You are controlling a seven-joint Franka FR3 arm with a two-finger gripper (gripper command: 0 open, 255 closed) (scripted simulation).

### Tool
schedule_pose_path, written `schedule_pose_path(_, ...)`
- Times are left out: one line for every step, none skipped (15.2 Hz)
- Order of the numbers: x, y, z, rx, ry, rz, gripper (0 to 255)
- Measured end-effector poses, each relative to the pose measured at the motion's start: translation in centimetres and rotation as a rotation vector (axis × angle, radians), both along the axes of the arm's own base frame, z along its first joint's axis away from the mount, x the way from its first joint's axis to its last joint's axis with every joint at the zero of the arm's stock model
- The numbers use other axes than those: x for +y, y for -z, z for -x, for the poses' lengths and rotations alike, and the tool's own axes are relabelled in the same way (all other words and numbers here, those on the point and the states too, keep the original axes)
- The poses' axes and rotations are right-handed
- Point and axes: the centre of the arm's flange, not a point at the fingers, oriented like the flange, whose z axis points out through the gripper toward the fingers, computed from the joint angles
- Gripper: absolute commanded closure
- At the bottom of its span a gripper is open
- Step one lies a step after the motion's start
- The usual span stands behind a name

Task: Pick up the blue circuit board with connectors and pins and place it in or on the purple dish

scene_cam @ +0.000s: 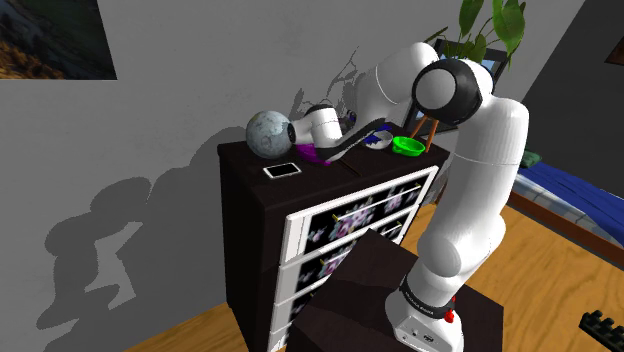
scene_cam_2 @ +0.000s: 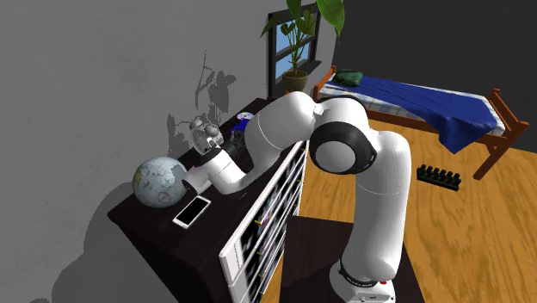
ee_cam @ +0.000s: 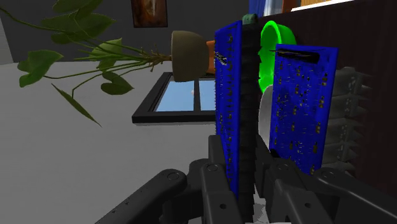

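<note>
The board (ee_cam: pixel 230 108) is clamped in our claw (ee_cam: pixel 243 156), its long axis running straight out toward the green bowl (ee_cam: pixel 275 44), while the purple dish (scene_cam: pixel 318 154) sits beside the globe (scene_cam: pixel 268 132), behind where the claw points, so we judge the carry goes backward.

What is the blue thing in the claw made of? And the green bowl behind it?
The blue circuit board looks like a stiff, flat, matte sheet, maybe plastic: it is thin, evenly blue, dotted with small yellowish spots, and carries black parts. The green bowl is probably smooth plastic, going by its bright, even colour.
</note>
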Motion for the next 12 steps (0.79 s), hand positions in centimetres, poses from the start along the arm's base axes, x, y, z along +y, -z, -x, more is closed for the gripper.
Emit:
schedule_pose_path(0.2, -0.4, -0.4, 0.000, 0.000, 0.000, 255)
schedule_pose_path(0.9, -0.7, -1.0, 0.000, 0.000, 0.000, 255)
schedule_pose_path(1.6, -0.9, -1.9, 0.000, 0.000, 0.000, 255)
schedule_pose_path(2.4, -1.2, -2.7, 0.000, -0.001, 0.000, 255)
schedule_pose_path(3.4, -1.4, -3.6, 0.000, -0.001, 0.000, 255)
schedule_pose_path(4.3, -1.7, -4.6, 0.000, -0.001, 0.000, 255)
schedule_pose_path(4.9, -2.1, -5.6, 0.000, -0.001, 0.000, 255)
schedule_pose_path(6.0, -2.3, -6.7, 0.000, -0.001, 0.000, 255)
schedule_pose_path(7.1, -2.5, -7.4, 0.000, -0.001, 0.000, 255)
schedule_pose_path(8.0, -3.0, -8.3, 0.000, -0.001, 0.000, 255)
schedule_pose_path(8.9, -3.0, -9.2, -0.001, -0.001, 0.000, 255)
schedule_pose_path(9.8, -3.2, -10.3, 0.000, -0.001, 0.000, 255)
